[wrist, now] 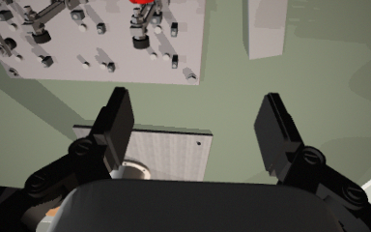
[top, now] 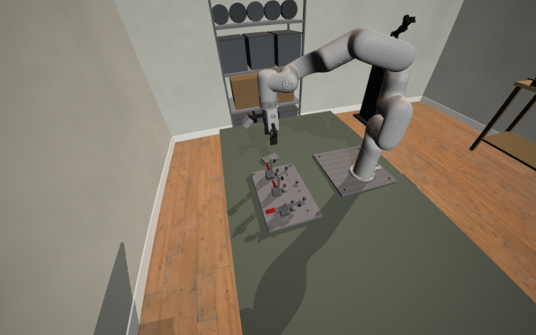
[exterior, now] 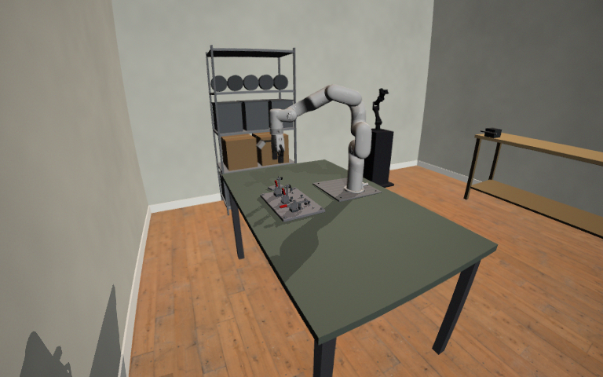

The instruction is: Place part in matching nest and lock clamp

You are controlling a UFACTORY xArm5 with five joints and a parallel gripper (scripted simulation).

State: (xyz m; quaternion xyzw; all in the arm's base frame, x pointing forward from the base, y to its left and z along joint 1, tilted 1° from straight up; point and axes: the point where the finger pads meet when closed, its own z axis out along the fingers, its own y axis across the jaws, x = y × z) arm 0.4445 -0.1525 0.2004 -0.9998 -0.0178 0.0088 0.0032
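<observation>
Beyond the fixture's [top: 308,213] far end lies the part [top: 270,158], a stiff, probably slippery slab: gripper [top: 273,138] released and empty above it; grasp across its short width.

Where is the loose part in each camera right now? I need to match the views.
Top: the part lies on the table just past the far end of the fixture plate.
Exterior: the part is a small grey sliver at the plate's shelf-side end.
Wrist: the part is at upper right, to the right of the plate.
Shared landmark: the fixture plate with its red clamp handles.
</observation>
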